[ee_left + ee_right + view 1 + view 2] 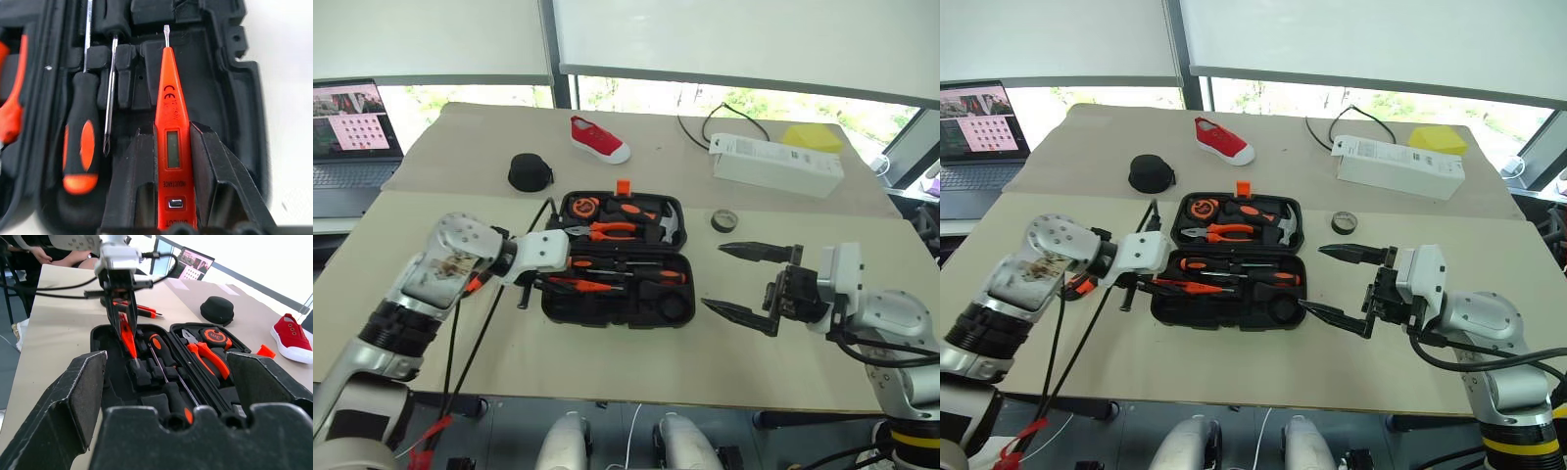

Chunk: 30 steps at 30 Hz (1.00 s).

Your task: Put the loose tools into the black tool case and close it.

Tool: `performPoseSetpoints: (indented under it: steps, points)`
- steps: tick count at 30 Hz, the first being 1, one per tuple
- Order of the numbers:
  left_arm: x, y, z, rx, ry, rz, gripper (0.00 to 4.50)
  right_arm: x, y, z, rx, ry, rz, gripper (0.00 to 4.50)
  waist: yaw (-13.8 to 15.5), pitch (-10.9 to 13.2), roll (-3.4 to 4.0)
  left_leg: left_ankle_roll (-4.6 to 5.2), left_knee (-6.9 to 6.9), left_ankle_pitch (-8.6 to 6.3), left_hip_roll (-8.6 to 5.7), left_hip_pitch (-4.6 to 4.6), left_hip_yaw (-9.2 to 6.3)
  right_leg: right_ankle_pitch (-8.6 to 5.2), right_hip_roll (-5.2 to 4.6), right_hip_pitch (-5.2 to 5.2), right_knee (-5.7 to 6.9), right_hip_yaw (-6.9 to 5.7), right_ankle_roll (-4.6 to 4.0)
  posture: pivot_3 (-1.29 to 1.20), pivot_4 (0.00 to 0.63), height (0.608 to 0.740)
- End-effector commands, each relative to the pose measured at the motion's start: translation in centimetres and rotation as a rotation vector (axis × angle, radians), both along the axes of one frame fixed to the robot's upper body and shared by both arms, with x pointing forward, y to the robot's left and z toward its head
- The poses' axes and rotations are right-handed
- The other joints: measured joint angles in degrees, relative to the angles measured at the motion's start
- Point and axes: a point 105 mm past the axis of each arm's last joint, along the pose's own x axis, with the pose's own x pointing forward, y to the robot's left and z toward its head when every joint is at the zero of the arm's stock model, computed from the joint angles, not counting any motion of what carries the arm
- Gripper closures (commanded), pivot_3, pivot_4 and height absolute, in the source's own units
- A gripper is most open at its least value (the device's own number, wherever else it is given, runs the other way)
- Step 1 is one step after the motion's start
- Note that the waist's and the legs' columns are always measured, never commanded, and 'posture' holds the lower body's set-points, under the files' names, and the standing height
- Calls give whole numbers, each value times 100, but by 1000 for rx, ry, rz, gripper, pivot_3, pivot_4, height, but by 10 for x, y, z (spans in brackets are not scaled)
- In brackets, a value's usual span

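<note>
The black tool case (pixel 607 319) lies open in the middle of the table, its lid half on the far side. My left gripper (pixel 172 128) is shut on the thin orange tester screwdriver (pixel 169 112), holding it tip-first just over the near half's left end. Two screwdrivers (pixel 80 147) lie in slots beside it. Another orange-black tool (pixel 142 309) lies on the table left of the case, partly hidden by my left arm. The small dark tape ring (pixel 724 220) sits right of the case. My right gripper (pixel 713 275) hangs open at the case's right end, holding nothing.
Orange-handled pliers (pixel 610 231), a tape measure (pixel 584 207) and a hammer (pixel 671 225) fill the lid half. Behind the case are a round black pouch (pixel 530 172), a red shoe (pixel 599 139) and a white box (pixel 775 164). A laptop (pixel 352 147) stands far left.
</note>
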Motion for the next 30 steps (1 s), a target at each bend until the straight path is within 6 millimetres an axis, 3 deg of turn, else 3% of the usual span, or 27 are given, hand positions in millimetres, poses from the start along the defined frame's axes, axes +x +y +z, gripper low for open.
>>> performPoseSetpoints:
  steps: [1, 7, 24, 30]
  points:
    - [13, 2, 2, 45, -63, -1, 4015, -6, 2, 10, 19, -42, 2, 0, 0, 0, 0, 0, 2, 0, 0, -1, -1, 0, 0, 0, 0, -1, 0, 0, 150, 740]
    - [25, -5, 3, 23, -80, 35, 4015, -6, 3, 11, 27, -49, -8, 0, 1, 0, 0, 0, 11, 0, -1, -4, -3, 1, -1, 2, 1, -2, 3, 0, 150, 740]
    - [7, 7, -28, 269, 37, 73, 4015, -8, 2, 2, -25, 17, -3, 0, -34, -3, 4, 1, 15, -1, 7, -1, -8, 2, 10, 5, 4, -1, 3, 0, 150, 740]
    - [3, 11, -42, 255, 92, 121, 4015, -6, 1, -1, -62, 55, 7, 0, -48, -9, 14, 3, 14, -2, 17, 15, -7, 2, 21, 14, 4, 6, 2, 0, 150, 740]
